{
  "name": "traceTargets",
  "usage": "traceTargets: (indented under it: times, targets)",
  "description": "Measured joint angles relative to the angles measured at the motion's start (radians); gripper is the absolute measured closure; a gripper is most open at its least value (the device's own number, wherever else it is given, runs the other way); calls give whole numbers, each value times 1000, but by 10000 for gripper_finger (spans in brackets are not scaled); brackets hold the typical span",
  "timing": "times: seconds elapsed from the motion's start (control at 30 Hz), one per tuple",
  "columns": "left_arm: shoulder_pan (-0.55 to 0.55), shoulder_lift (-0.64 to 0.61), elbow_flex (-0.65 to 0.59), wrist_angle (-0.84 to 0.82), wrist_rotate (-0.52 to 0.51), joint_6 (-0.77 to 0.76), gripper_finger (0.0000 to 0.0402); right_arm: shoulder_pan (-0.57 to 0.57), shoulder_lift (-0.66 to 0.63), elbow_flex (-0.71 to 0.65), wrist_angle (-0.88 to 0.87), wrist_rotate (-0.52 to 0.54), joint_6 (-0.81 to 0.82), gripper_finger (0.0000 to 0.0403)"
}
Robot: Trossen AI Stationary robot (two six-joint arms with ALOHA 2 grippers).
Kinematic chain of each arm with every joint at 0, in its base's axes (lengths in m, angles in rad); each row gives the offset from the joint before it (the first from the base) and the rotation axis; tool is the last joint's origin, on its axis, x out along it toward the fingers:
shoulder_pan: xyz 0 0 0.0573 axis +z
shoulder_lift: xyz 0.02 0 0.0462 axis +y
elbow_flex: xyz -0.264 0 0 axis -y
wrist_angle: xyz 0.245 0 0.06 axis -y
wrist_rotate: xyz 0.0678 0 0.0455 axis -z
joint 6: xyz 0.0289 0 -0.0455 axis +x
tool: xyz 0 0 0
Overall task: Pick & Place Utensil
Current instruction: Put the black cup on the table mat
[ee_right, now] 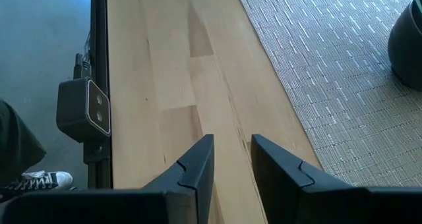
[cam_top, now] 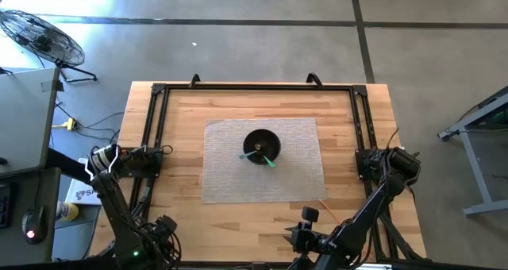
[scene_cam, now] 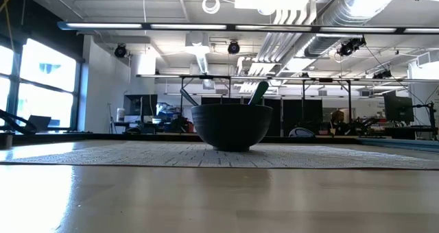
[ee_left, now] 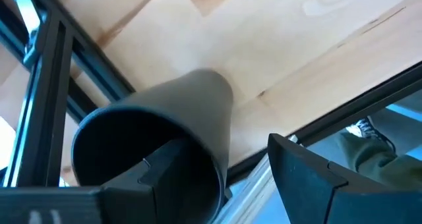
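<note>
A black bowl [cam_top: 261,145] [scene_cam: 230,127] stands on a grey woven placemat [cam_top: 226,179] at the table's middle. A green utensil [cam_top: 270,161] [scene_cam: 258,92] sits in it, leaning on the rim and sticking out above it. My left gripper [cam_top: 163,226] [ee_left: 231,184] waits at the near left edge, half open. My right gripper [cam_top: 300,237] [ee_right: 232,165] waits at the near right edge, open by a narrow gap, over bare wood. The bowl's side [ee_right: 409,36] shows at the edge of the right wrist view.
A black metal frame [cam_top: 155,119] runs around the table's left, far and right sides. A dark round tube [ee_left: 158,151] sits close in front of my left finger. A person's shoe [ee_right: 39,181] shows on the floor beyond the table's edge. Bare wood surrounds the placemat.
</note>
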Motion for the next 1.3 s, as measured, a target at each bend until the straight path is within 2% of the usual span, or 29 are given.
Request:
traceTargets:
  times: [0.47, 0.77, 1.0, 1.3]
  targets:
    - [-1, -27, 0, -24, -2, 13, 202, 0, 0, 0, 16, 0, 0, 308]
    - [-1, -33, -58, 29, 39, 12, 202, 0, 0, 0, 21, -24, 0, 308]
    - [-1, -67, -154, 180, 44, 7, 202, 0, 0, 0, 29, -38, 0, 308]
    - [9, -80, -187, 191, -41, 51, 202, 0, 0, 0, 29, -39, -6, 308]
